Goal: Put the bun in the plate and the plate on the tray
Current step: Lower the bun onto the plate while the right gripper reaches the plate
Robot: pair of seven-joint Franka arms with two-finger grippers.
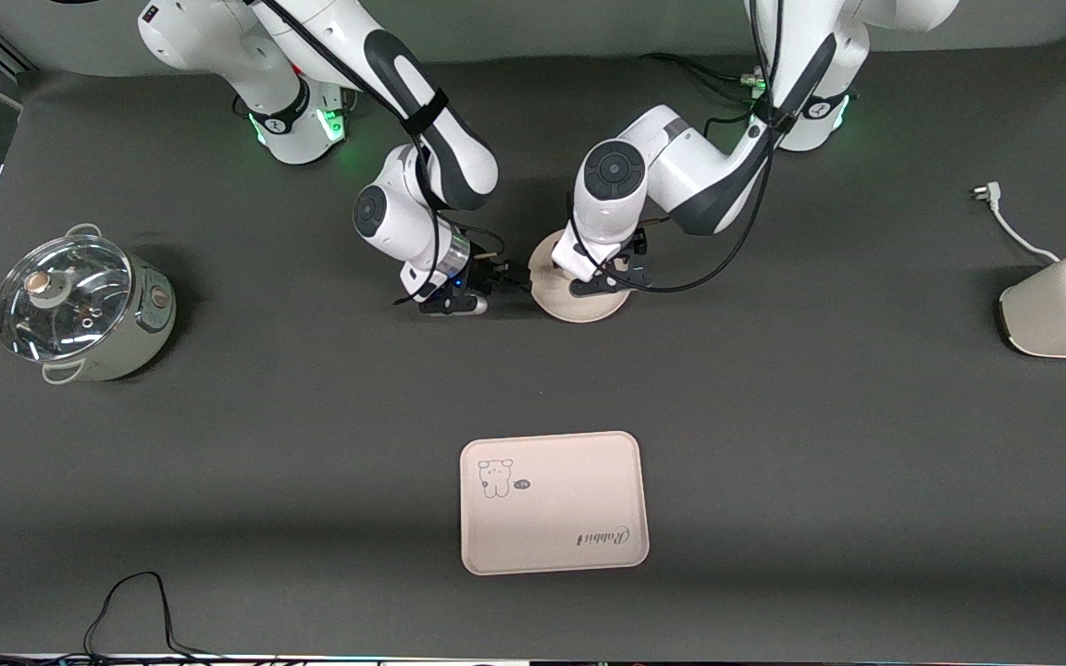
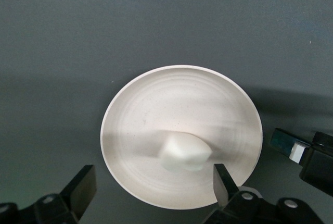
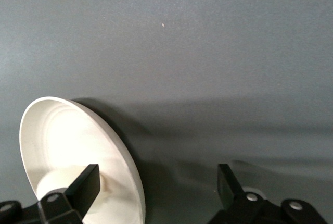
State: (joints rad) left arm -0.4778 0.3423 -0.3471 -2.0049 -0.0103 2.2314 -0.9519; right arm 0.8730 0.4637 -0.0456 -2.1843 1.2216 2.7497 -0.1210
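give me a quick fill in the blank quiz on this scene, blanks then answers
1. The bun lies in the ____.
2. The left gripper hangs over the plate with its fingers ____.
3. The tray lies ____ to the front camera than the plate.
4. The right gripper, open, is ____ the plate.

Answers: plate; open; nearer; beside

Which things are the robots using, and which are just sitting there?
Using:
bun, lying in the plate
plate, under the open left gripper
right gripper, open beside the plate

Just sitting:
tray
pot
toaster
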